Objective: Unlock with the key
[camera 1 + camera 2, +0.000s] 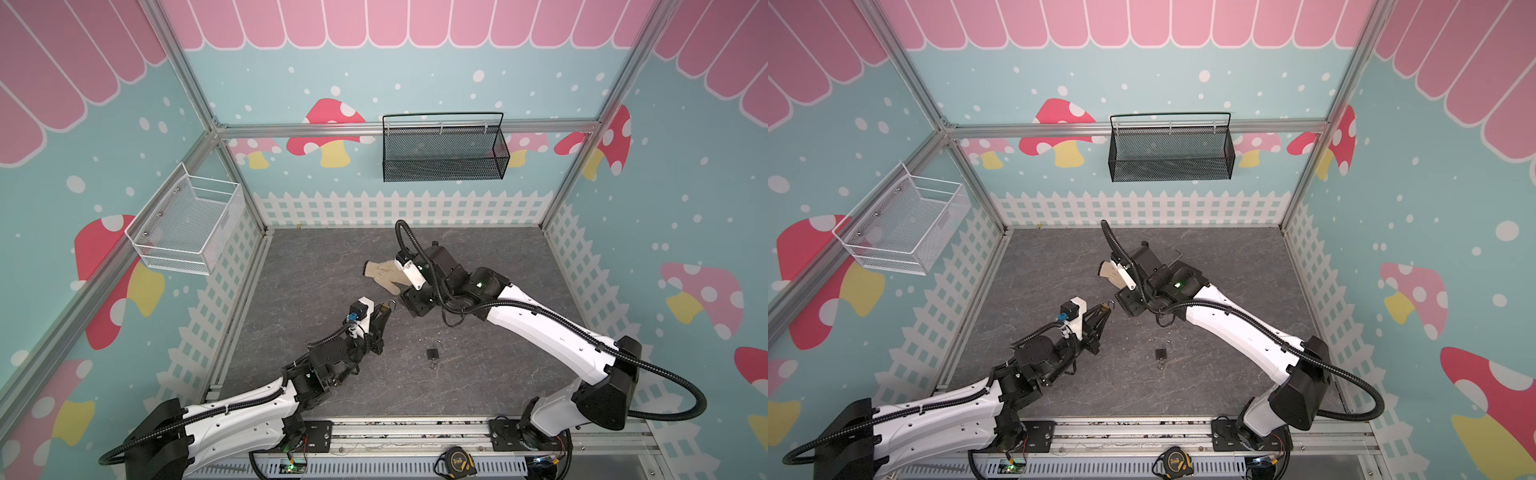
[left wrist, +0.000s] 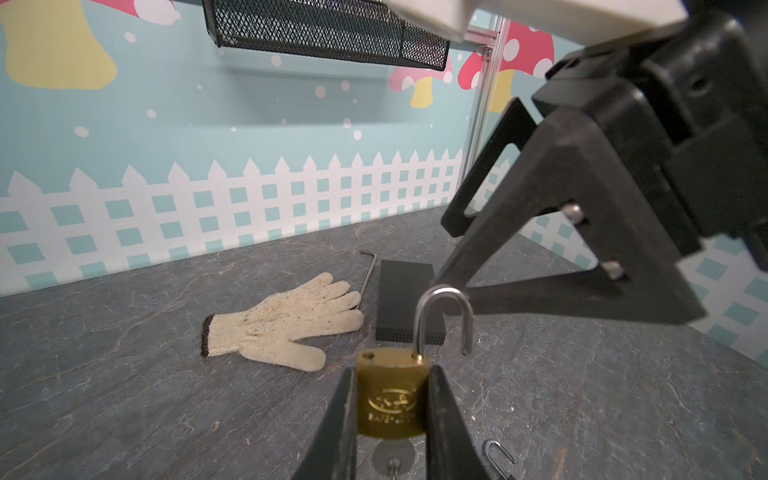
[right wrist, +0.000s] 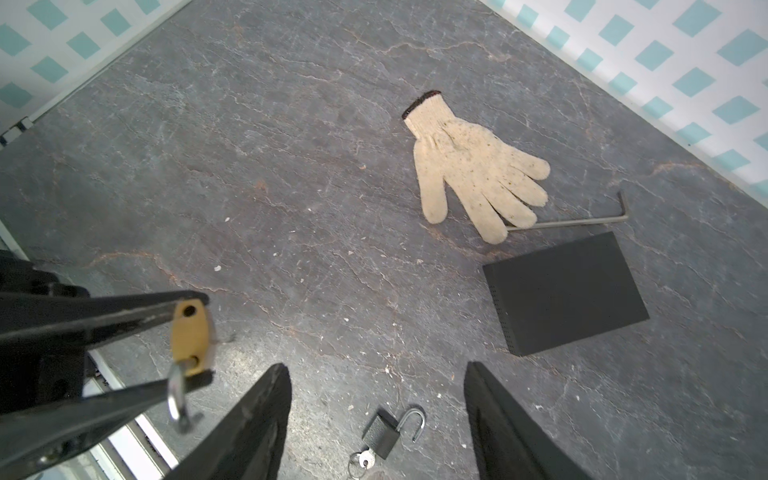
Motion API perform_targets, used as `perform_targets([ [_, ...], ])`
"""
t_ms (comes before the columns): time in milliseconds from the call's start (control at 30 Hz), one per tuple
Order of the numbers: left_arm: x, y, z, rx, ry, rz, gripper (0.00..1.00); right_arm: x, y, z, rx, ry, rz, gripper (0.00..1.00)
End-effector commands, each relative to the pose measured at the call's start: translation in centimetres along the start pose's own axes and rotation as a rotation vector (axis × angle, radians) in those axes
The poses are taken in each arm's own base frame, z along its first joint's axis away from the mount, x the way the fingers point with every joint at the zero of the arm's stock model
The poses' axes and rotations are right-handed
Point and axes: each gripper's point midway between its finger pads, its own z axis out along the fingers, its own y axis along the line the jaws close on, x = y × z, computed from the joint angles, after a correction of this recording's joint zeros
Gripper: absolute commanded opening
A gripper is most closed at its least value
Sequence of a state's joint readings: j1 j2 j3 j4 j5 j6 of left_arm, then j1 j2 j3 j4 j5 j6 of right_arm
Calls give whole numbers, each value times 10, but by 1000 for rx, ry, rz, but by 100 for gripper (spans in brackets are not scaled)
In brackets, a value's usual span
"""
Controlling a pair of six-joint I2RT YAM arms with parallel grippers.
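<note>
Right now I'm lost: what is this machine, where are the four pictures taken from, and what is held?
Two robot arms with two-fingered grippers work over a table. Two pictures look down from overhead; the other two come from cameras on each arm's wrist. The left gripper is shut on a brass padlock, its shackle open, a key in its underside. The right gripper is open and empty. On the table lie a black padlock, a glove, a hex key and a black box.

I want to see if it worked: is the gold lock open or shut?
Open. The brass padlock in the left gripper has one shackle leg out of its body.
</note>
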State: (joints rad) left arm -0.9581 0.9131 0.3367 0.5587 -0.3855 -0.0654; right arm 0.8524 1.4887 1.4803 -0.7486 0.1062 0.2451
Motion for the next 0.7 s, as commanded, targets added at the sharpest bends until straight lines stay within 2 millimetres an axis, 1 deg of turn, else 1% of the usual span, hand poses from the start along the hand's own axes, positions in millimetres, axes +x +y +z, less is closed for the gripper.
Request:
perform_targets([
  [0, -2, 4, -2, -28, 13, -3, 0, 6, -20, -7, 32, -35, 66, 70],
  [133, 3, 8, -3, -62, 105, -48, 0, 15, -38, -10, 13, -91, 155, 70],
  [233, 14, 15, -7, -110, 198, -105, 0, 25, -47, -10, 23, -136, 198, 70],
  [300, 25, 14, -11, -118, 286, -143, 0, 33, -52, -9, 20, -154, 232, 70],
  [367, 42, 14, -16, -147, 381, -198, 0, 41, -48, -6, -14, -176, 250, 71],
  [433, 58, 11, -22, -155, 466, -242, 0, 50, -42, 0, -50, -199, 263, 71],
  [567, 84, 5, -32, -209, 599, -339, 0, 67, -30, 10, -123, -227, 300, 71],
  [667, 100, 5, -39, -280, 676, -399, 0, 88, -28, 20, -137, -224, 342, 71],
])
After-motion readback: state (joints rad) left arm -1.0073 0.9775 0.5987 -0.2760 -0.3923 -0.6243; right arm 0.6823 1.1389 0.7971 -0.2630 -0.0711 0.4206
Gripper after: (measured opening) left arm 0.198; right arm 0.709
